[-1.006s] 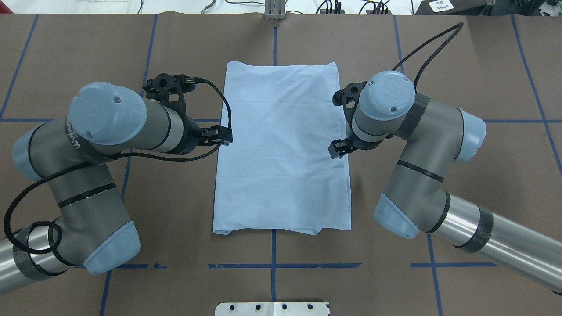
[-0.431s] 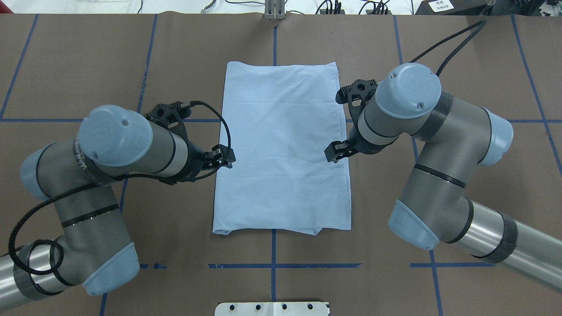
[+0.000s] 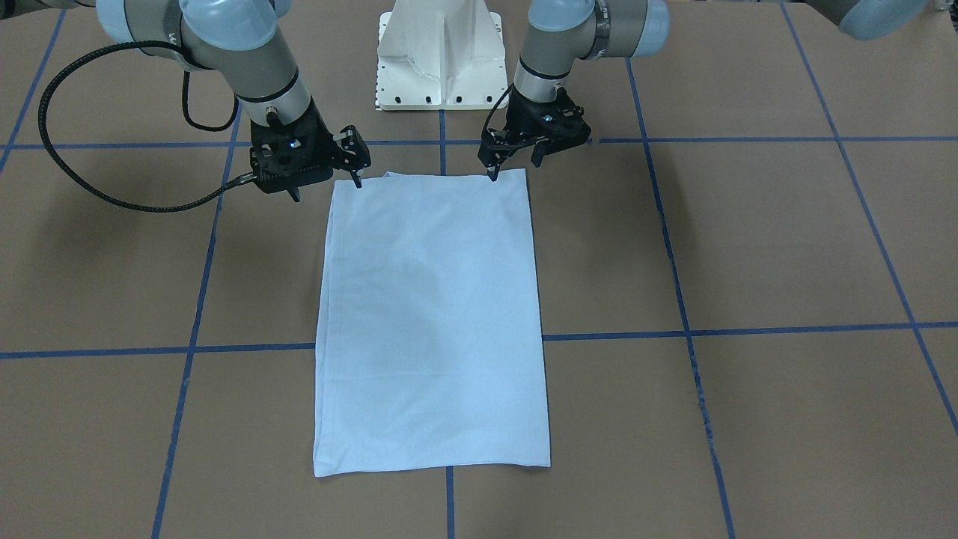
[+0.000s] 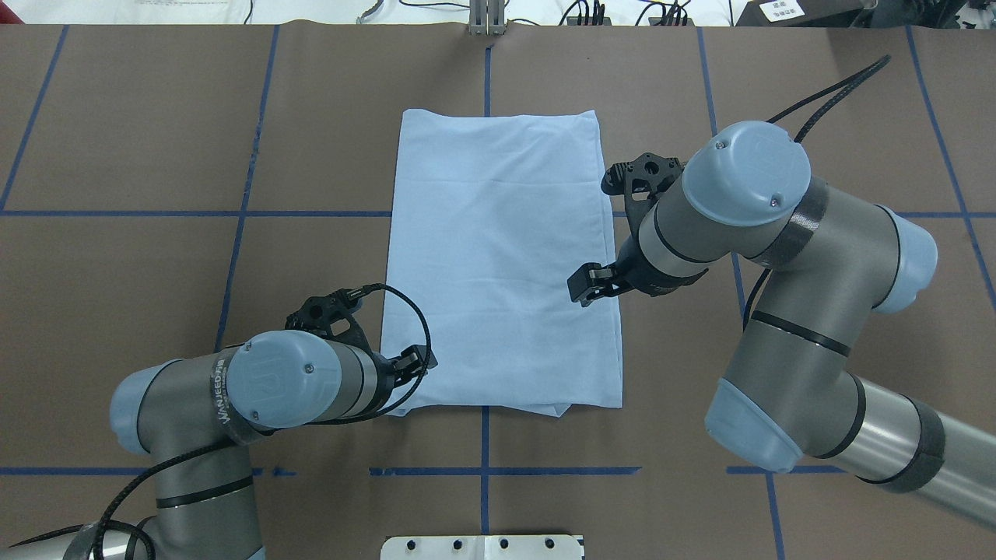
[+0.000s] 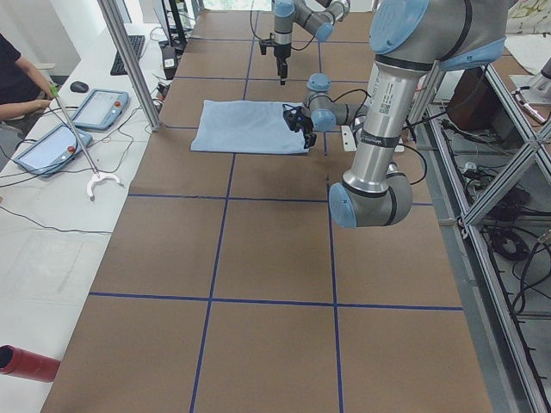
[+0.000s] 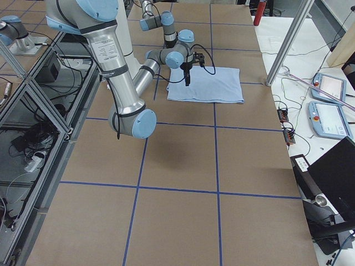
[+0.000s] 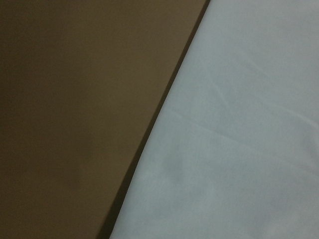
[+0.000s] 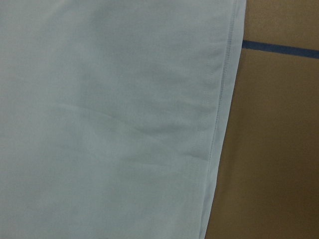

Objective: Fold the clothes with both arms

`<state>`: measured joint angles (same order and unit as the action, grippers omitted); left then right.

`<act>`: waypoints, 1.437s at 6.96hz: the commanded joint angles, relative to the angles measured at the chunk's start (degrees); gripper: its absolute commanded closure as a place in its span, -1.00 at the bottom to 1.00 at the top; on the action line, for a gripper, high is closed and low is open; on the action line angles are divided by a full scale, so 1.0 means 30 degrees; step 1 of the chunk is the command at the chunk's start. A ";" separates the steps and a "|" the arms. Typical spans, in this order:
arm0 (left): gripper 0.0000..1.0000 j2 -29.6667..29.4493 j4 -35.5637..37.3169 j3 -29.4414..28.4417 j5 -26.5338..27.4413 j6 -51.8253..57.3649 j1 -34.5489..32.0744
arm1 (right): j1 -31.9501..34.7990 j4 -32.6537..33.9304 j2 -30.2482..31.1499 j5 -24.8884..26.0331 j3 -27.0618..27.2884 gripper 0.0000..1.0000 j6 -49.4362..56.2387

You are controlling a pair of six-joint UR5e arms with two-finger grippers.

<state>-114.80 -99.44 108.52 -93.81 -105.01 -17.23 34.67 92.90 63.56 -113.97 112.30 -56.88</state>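
The light blue T-shirt point(image 4: 498, 264) lies flat on the brown table, folded into a long rectangle; its print and collar label are hidden. It also shows in the front view point(image 3: 430, 314). My left gripper point(image 4: 416, 363) is open and hovers at the shirt's near left corner, seen in the front view point(image 3: 515, 168) just above that corner. My right gripper point(image 4: 585, 284) is open over the shirt's right edge, in the front view point(image 3: 328, 187) by the near right corner. Both wrist views show only cloth point(image 7: 239, 139) point(image 8: 114, 119) and table, no fingers.
The white pedestal base point(image 3: 438, 52) stands just behind the shirt's near edge. Blue tape lines point(image 4: 482, 470) cross the brown table. A side bench with tablets point(image 5: 86, 107) and a seated person point(image 5: 17, 77) lies beyond the far edge.
My left arm has drawn back along the shirt's left edge, from mid-edge to its near left corner. My right gripper has shifted slightly nearer along the right edge. The shirt has not moved.
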 commanded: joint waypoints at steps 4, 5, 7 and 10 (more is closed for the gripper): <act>-0.70 -0.0227 0.0824 -0.1133 0.0539 -0.0035 0.0792 | -0.0043 -0.0001 0.0025 0.0020 -0.0078 -1.00 -0.0024; -0.55 -0.0257 0.0860 -0.1075 0.0510 -0.0005 0.0792 | -0.0043 -0.0001 0.0025 0.0020 -0.0078 -1.00 -0.0024; 0.00 -0.0258 0.0860 -0.0841 0.0480 0.0111 0.0792 | -0.0013 -0.0001 0.0025 0.0020 -0.0107 -1.00 0.0005; 0.11 -0.0287 0.0860 -0.0870 0.0509 0.0229 0.0792 | -0.0013 -0.0001 0.0113 0.0020 -0.0108 -1.00 0.0093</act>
<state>-115.65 -96.86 105.93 -92.32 -104.48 -14.86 34.63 92.90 63.83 -113.91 111.98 -56.72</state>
